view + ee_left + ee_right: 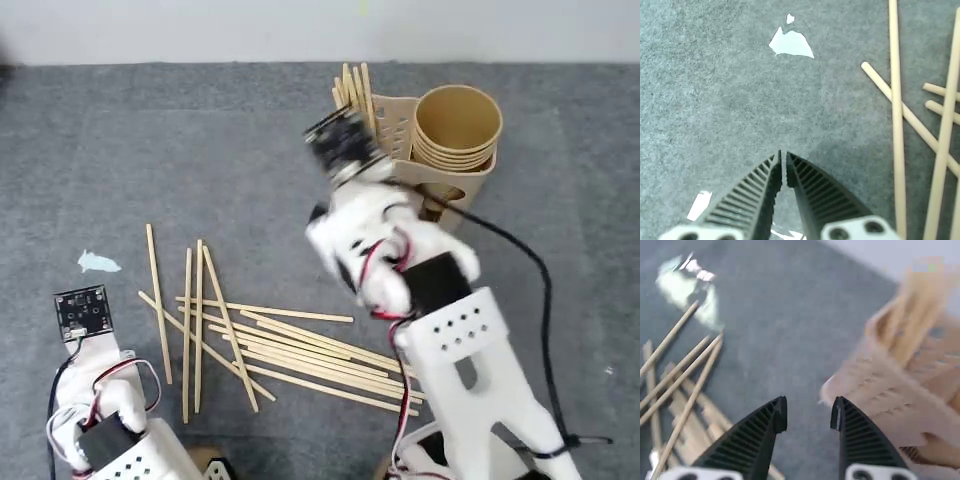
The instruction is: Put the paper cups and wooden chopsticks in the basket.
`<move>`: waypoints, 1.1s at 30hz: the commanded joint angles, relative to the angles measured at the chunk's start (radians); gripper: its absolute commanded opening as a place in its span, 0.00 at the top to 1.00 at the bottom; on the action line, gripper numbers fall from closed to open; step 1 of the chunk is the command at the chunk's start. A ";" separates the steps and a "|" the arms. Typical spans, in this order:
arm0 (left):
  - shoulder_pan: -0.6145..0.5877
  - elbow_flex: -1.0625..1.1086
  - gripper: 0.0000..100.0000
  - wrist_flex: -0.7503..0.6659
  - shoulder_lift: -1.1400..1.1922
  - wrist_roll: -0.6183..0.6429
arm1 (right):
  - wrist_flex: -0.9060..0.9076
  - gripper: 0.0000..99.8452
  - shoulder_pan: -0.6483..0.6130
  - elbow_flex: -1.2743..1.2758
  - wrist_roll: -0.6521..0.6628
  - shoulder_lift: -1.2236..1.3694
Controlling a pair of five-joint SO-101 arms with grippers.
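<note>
High view: paper cups (457, 125) nested in basket (400, 125); wrist view: right hand (809, 412) parted.

Lab-style robot bench: grey felt mat (200, 140), plain white wall (200, 30) (no furnishings).

The table (200, 150) has a grey, felt-like top. A loose scatter of wooden chopsticks (290, 345) lies flat on it in the near middle, some crossing over others. The basket (395, 125) stands toward the far edge, well apart from that scatter. A pale scrap (98, 263), perhaps tape or paper, lies on the grey surface left of the chopsticks
</note>
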 commanded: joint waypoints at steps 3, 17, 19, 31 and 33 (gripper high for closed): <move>0.002 -0.005 0.98 -0.021 -0.015 0.008 | 0.091 0.85 -0.127 0.066 0.021 0.050; 0.002 -0.005 0.98 -0.021 -0.015 0.008 | -0.038 0.85 -0.285 0.149 0.021 0.433; 0.002 -0.005 0.98 -0.021 -0.015 0.008 | -0.070 0.85 -0.286 0.149 0.021 0.483; 0.002 -0.005 0.98 -0.021 -0.015 0.008 | -0.188 0.85 -0.277 0.147 0.084 0.656; 0.002 -0.005 0.98 -0.021 -0.015 0.008 | -0.194 0.85 -0.257 0.147 0.107 0.677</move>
